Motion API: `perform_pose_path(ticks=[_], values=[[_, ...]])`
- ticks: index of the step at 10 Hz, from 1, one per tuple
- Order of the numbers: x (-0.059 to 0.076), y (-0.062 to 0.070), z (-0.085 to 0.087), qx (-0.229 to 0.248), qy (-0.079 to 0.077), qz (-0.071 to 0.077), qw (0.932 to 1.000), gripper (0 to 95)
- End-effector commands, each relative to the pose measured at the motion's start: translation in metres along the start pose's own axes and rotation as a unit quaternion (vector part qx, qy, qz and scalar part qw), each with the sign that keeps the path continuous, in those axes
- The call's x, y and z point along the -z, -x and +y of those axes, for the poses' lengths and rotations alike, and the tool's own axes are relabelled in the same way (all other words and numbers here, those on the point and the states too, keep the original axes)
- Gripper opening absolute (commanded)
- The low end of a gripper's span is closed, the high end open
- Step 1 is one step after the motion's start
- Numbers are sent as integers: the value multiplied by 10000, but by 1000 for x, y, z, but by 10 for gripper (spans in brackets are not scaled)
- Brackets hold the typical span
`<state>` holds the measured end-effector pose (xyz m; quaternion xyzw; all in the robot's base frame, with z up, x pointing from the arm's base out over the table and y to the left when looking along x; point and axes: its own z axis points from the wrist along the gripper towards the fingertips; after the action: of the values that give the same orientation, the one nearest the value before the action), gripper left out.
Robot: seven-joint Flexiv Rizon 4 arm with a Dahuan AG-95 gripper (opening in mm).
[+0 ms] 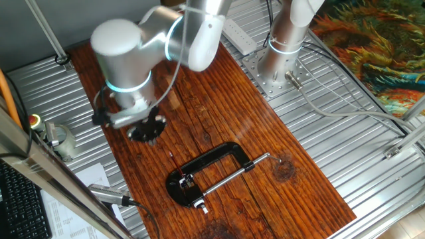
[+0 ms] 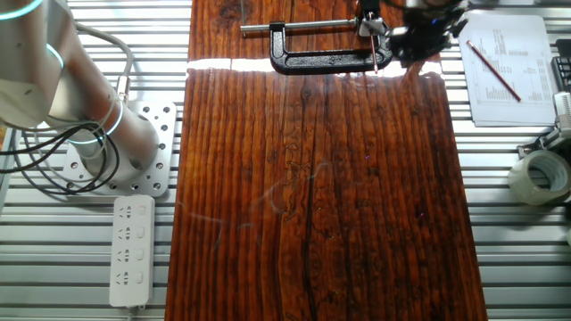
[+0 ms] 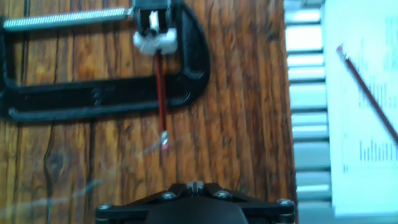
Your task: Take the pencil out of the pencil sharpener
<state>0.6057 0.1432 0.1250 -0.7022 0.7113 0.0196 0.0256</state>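
Black gripper [image 3: 194, 202] base fills the hand view's bottom edge; fingers in sight, closed together. Straight ahead, the thin dark-red pencil [image 3: 161, 93] runs lengthwise away into the small pale sharpener [image 3: 153, 41], held in the glossy black C-clamp [image 3: 99, 99] on grained wood.

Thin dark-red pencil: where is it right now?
Hand view: the thin dark-red pencil sticks out of the small pale sharpener held in the black C-clamp, crossing its spine.
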Motion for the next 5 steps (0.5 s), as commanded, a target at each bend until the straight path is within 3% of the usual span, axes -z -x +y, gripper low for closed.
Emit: perform_pose_path(ticks=[1, 5], values=[[-2, 10, -5, -36, -60, 106, 9999, 0], [-13, 15, -8, 150, -87, -62, 9998, 0]])
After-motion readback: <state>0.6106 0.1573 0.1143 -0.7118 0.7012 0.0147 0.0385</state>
